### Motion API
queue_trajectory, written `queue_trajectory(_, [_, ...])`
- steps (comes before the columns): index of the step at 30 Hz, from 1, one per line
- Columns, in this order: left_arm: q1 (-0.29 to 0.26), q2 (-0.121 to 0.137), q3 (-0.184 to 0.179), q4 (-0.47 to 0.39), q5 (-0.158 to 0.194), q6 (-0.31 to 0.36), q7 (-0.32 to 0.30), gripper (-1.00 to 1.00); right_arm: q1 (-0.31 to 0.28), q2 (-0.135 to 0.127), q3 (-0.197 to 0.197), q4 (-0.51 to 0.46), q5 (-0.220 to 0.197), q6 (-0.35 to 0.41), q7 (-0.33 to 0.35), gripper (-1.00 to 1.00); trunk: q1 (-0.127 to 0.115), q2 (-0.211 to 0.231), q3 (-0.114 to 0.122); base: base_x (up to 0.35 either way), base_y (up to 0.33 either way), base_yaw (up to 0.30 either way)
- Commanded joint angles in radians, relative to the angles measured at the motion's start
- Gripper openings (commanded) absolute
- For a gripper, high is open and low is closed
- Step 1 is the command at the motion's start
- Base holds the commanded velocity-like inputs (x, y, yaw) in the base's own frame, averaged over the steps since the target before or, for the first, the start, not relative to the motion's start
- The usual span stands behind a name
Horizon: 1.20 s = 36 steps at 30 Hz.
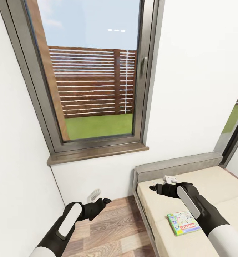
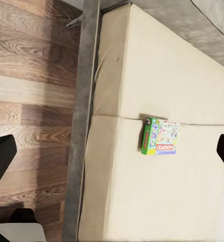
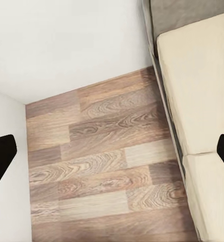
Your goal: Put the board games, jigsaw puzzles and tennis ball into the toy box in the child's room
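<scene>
Both claws are spread and empty: the left gripper (image 1: 105,202) hangs over the wood-plank floor (image 1: 111,228); the right gripper (image 1: 155,187) hovers above the bed (image 1: 161,203); the Monopoly box (image 1: 183,222), green-edged with its title legible, lies flat on the beige sheet near the right forearm; a dark-framed window (image 1: 94,71) stands behind.

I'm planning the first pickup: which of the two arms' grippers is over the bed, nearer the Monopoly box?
The right gripper: it reaches out over the beige bed, with the Monopoly box just beside its forearm. The left gripper hangs over the wood floor instead.
</scene>
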Motion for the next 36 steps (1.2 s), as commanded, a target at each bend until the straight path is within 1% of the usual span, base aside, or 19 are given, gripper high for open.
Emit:
queue_trajectory(1, [-0.001,0.000,0.000,-0.002,0.011,0.002,0.010,1.00,-0.001,-0.001,0.002,-0.001,0.001,0.003,0.001,1.00,0.001,-0.002,-0.002,0.000,0.000,-0.246])
queue_trajectory(12, [0.000,-0.002,0.000,-0.002,0.011,0.001,0.009,1.00,-0.001,0.000,0.003,-0.001,0.001,0.004,0.000,1.00,0.001,-0.002,-0.002,0.000,0.000,-0.235])
queue_trajectory(24, [0.000,-0.002,0.000,-0.002,0.011,0.002,0.008,1.00,-0.001,0.000,0.003,-0.001,0.002,0.004,-0.001,1.00,0.001,-0.002,-0.002,0.100,0.069,-0.036])
queue_trajectory(36, [0.000,-0.003,-0.001,-0.002,0.012,0.003,0.009,1.00,-0.001,-0.001,0.003,-0.002,0.002,0.004,0.000,1.00,0.001,-0.002,-0.002,0.030,0.021,-0.005])
